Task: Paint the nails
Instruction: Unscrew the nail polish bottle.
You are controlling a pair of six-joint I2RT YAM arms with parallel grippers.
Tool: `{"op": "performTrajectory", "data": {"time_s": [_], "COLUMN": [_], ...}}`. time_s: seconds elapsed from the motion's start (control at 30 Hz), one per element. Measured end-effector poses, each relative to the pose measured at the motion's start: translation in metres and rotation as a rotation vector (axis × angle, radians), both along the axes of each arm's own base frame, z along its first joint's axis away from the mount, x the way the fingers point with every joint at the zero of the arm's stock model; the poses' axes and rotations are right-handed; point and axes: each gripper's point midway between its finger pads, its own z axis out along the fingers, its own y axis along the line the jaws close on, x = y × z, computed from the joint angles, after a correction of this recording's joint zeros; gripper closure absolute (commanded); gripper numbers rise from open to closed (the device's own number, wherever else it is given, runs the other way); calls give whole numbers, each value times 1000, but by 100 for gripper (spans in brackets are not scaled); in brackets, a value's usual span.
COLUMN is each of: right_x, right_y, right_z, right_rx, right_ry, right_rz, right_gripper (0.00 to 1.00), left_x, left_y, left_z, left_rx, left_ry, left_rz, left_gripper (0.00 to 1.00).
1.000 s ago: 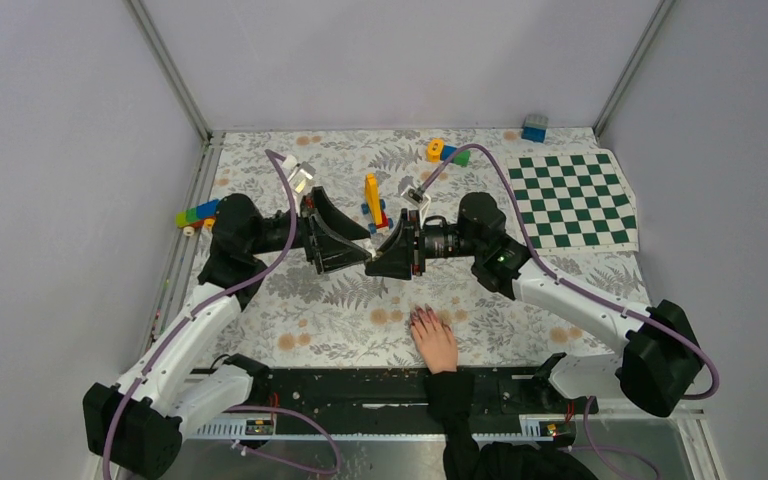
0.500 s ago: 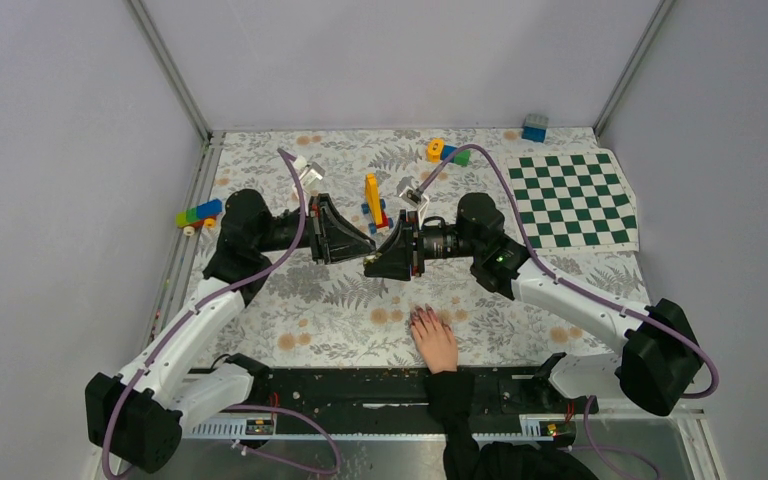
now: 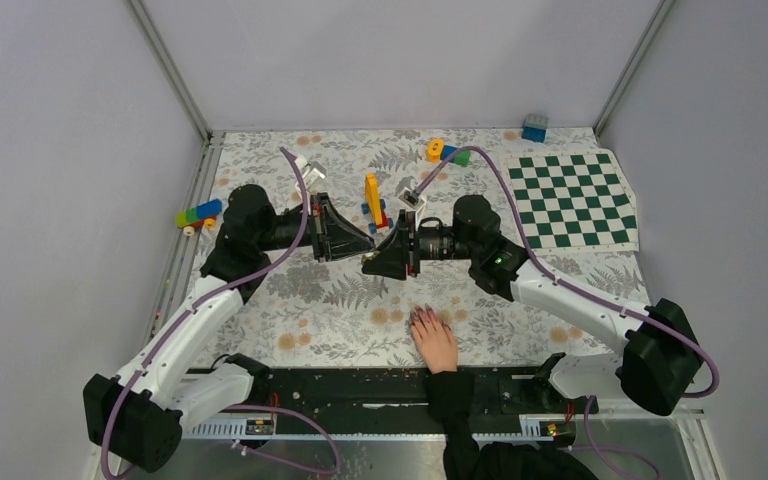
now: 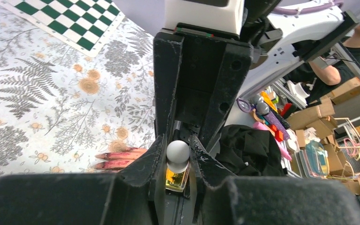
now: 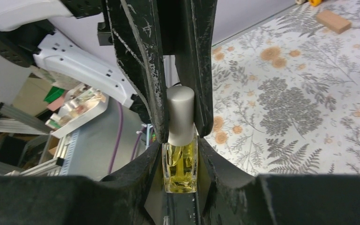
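The right end effector (image 5: pixel 180 149) is clamped on a small bottle (image 5: pixel 180 172) of yellow liquid. The left end effector (image 4: pixel 177 146) grips its grey cap (image 5: pixel 180 112).

From above the nails (image 3: pixel 422 316) are small but look dark red, the bottle (image 5: pixel 180 161) is hidden, the sleeve (image 3: pixel 460 440) is cut off.

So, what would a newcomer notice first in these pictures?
The black left gripper and right gripper meet mid-table, both shut on one small glass bottle of yellow liquid with a grey cap. Near the front edge, a pale human hand with dark red nails lies flat on the floral cloth.
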Motion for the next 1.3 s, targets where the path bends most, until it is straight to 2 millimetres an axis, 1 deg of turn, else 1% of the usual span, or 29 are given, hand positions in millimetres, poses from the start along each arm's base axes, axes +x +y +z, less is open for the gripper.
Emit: {"op": "performTrajectory", "data": {"time_s": [0.17, 0.3, 0.5, 0.6, 0.93, 1.13, 1.17, 1.2, 1.27, 1.3], "right_x": [9, 17, 30, 35, 52, 58, 59, 60, 61, 62], "right_y": [1, 1, 1, -1, -4, -2, -2, -2, -2, -1], "right_z": [-9, -19, -40, -46, -57, -60, -60, -60, -58, -57], "right_rx": [-36, -79, -187, -228, -296, -317, -319, -317, -311, -306], "right_ry": [-20, -26, -63, -80, -126, -142, -144, -146, -150, -150], "right_rz": [-68, -128, -265, -323, -489, -557, -565, -569, -580, -582], "right_gripper": [100, 100, 100, 100, 100, 100, 100, 100, 100, 100], "left_x": [9, 18, 31, 36, 51, 55, 55, 56, 57, 57], "left_y": [1, 0, 2, 2, 1, 3, 3, 3, 3, 3], "left_z": [-8, -20, -40, -47, -58, -61, -61, -61, -59, -58], "left_rx": [40, 75, 136, 160, 196, 210, 211, 212, 210, 210], "left_ry": [20, 61, 128, 159, 206, 217, 217, 216, 213, 209], "left_rz": [47, 77, 133, 156, 218, 247, 250, 252, 253, 255], "left_gripper": [100, 100, 100, 100, 100, 100, 98, 89, 62, 46]}}
